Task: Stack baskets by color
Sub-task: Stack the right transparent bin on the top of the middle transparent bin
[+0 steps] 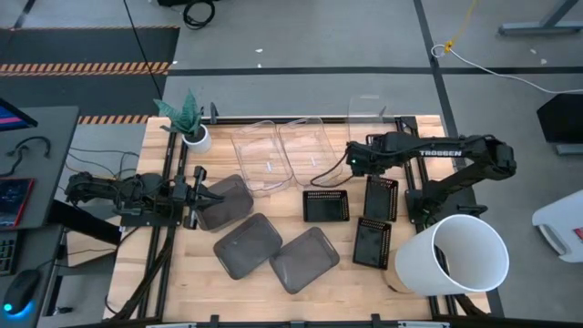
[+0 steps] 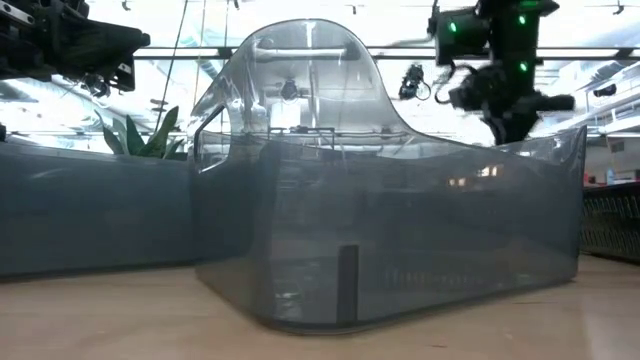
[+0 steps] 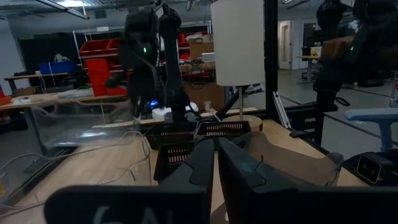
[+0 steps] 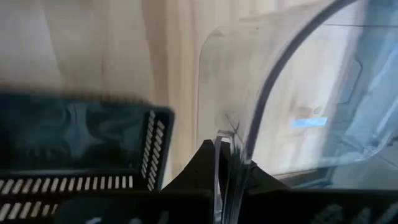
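The right gripper [image 1: 344, 164] sits at the near right corner of a clear basket [image 1: 306, 149] in the far middle of the table; in the right wrist view its fingers [image 4: 211, 165] are pinched together on another clear basket's thin rim. A second clear basket [image 1: 260, 157] lies just to its left, touching or nearly so, and a third clear piece [image 1: 367, 111] is held up by the right gripper over the far edge, though its shape is hard to read. These look light, stiff and slick, so a hold on one thin wall will likely let the basket swing or slip; a grip at the middle of a long side seems steadier.

The left gripper [image 1: 204, 193] rests at the left edge of a smoky grey basket [image 1: 225, 201], jaws drawn together; nothing is between them. Two more grey baskets [image 1: 248, 244] [image 1: 304, 259] lie near the middle, well apart from the clear ones. These have rounded corners, so a straight wall is the better hold.

Three black perforated baskets [image 1: 325, 206] [image 1: 381, 198] [image 1: 372, 242] sit just near of the right gripper; the closest one crowds any low sweep of the clear basket. A lamp with a white shade stands upright at the near right beside the right arm's base, and a small potted plant [image 1: 192, 128] stands far left, clear of the work
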